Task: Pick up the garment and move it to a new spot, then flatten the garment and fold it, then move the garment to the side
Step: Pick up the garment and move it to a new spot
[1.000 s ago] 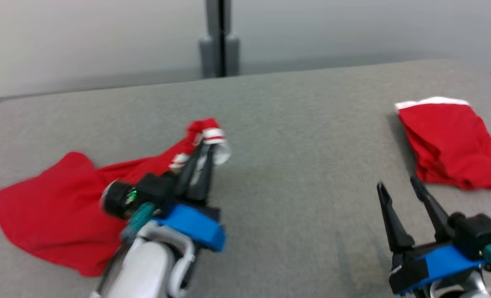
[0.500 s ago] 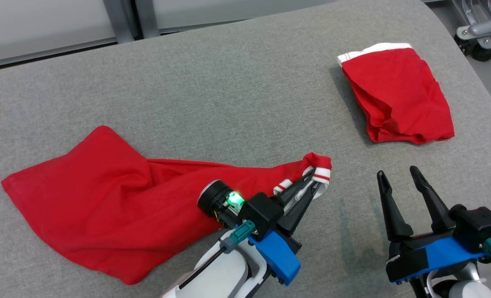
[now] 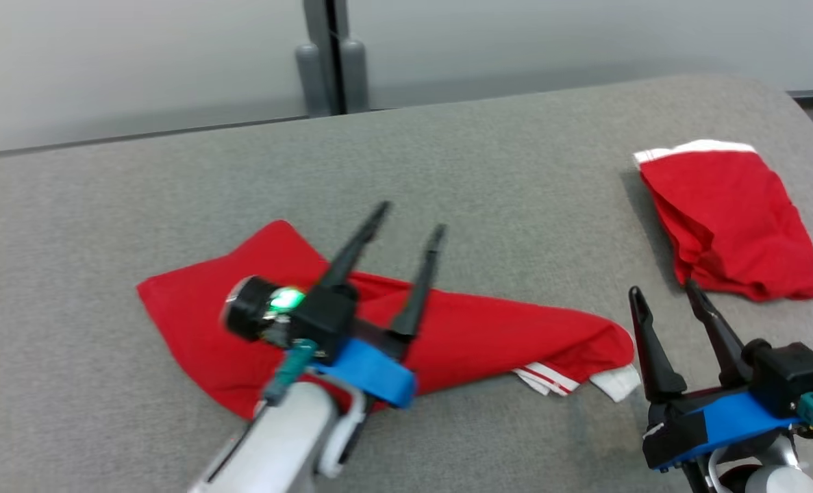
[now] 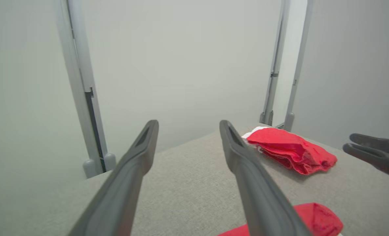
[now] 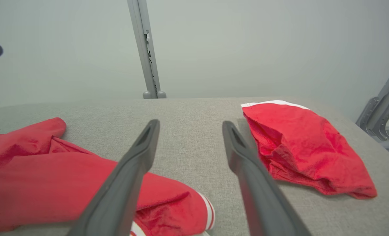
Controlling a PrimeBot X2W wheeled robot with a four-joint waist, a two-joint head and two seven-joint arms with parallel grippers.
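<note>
a: what am i looking at, biggest first?
b: you have one table (image 3: 481,171), covered in grey woven cloth, with a rounded far corner. on it lie two red fabric pieces. the garment (image 3: 488,335) is a long crumpled wedge with a red-and-white striped band (image 3: 546,378), near the front middle. the folded garment (image 3: 728,219) is a flat pad with a white edge, well apart at the far right.
a: and the tools?
b: two. your left gripper (image 3: 411,218) hovers above the garment, slim dark fingers (image 3: 416,287) spread wide, holding nothing. your right gripper (image 3: 660,289), just beside the striped band, is also wide apart and empty.
</note>
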